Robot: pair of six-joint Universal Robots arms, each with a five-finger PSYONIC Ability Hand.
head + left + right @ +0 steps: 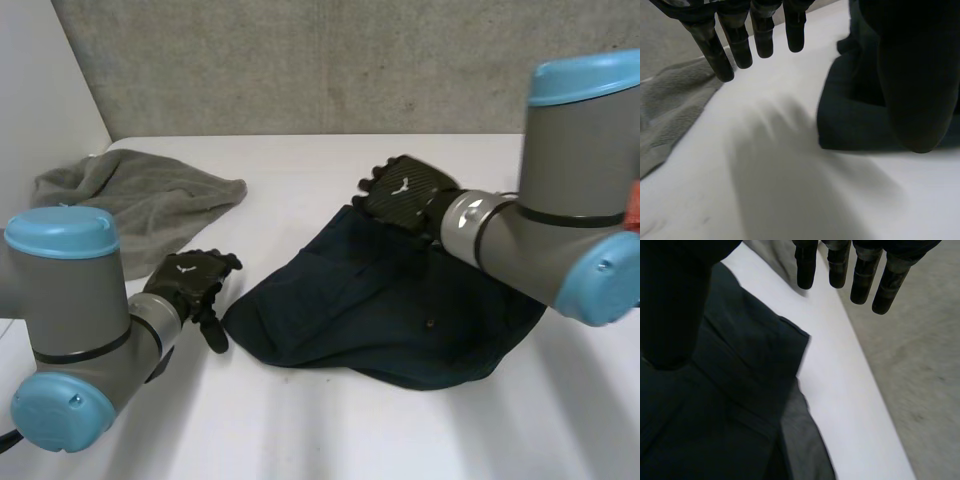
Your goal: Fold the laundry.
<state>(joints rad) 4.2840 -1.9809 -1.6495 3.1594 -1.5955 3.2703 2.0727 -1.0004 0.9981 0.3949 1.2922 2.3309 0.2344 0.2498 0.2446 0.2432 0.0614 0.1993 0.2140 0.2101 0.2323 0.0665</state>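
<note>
White table [300, 170] bearing a dark garment [390, 310] at centre-right, long axis running left to right; a grey towel [140, 195] lies far left. Right hand [405, 192], fingers straight and empty, sits at the garment's far corner. Left hand [190, 280], likewise spread and empty, is just beside its left end.

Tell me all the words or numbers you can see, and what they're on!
No words or numbers can be read.
Left hand: small white mark on its back, too small to read.
Right hand: the same kind of mark, too small to read.
Dark garment and grey towel: nothing written.
</note>
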